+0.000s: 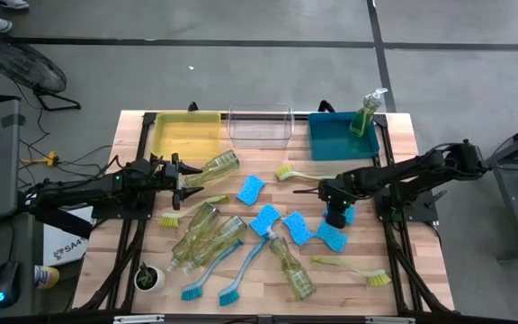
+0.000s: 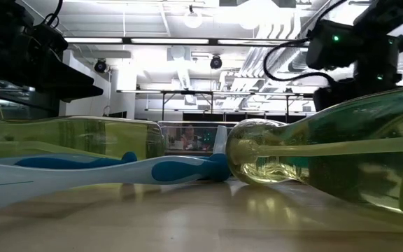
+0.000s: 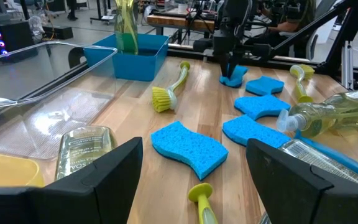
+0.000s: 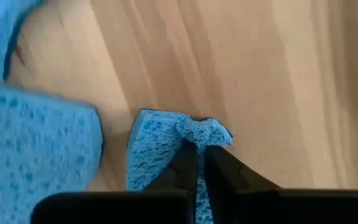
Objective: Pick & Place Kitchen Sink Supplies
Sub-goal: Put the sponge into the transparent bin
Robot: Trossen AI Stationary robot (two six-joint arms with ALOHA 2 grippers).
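My right gripper (image 1: 335, 214) points down at the table's right middle, shut on a small light-blue sponge (image 1: 347, 214); the left wrist view shows this gripper (image 3: 231, 67) on that sponge (image 3: 235, 77) from afar. Other sponges (image 1: 251, 189) (image 1: 297, 227) lie flat nearby. Soap bottles (image 1: 207, 236) (image 1: 293, 270) lie on their sides, and dish brushes (image 1: 304, 174) (image 1: 241, 270) lie among them. My left gripper (image 1: 187, 180) waits open at the left, beside a lying bottle (image 1: 216, 166). My right gripper pinches the sponge's edge (image 4: 194, 132) between its two fingers, coming from above and pointing down. The foam is puckered into a fold where the fingers (image 4: 184, 163) squeeze it. The rest of the sponge (image 4: 151, 143) still lies on the table.
A yellow bin (image 1: 187, 133), a clear bin (image 1: 261, 126) and a teal bin (image 1: 335, 139) line the far edge; a soap bottle (image 1: 364, 112) stands in the teal one. A small potted plant (image 1: 149, 277) sits near left. Bare wood lies right of the held sponge.
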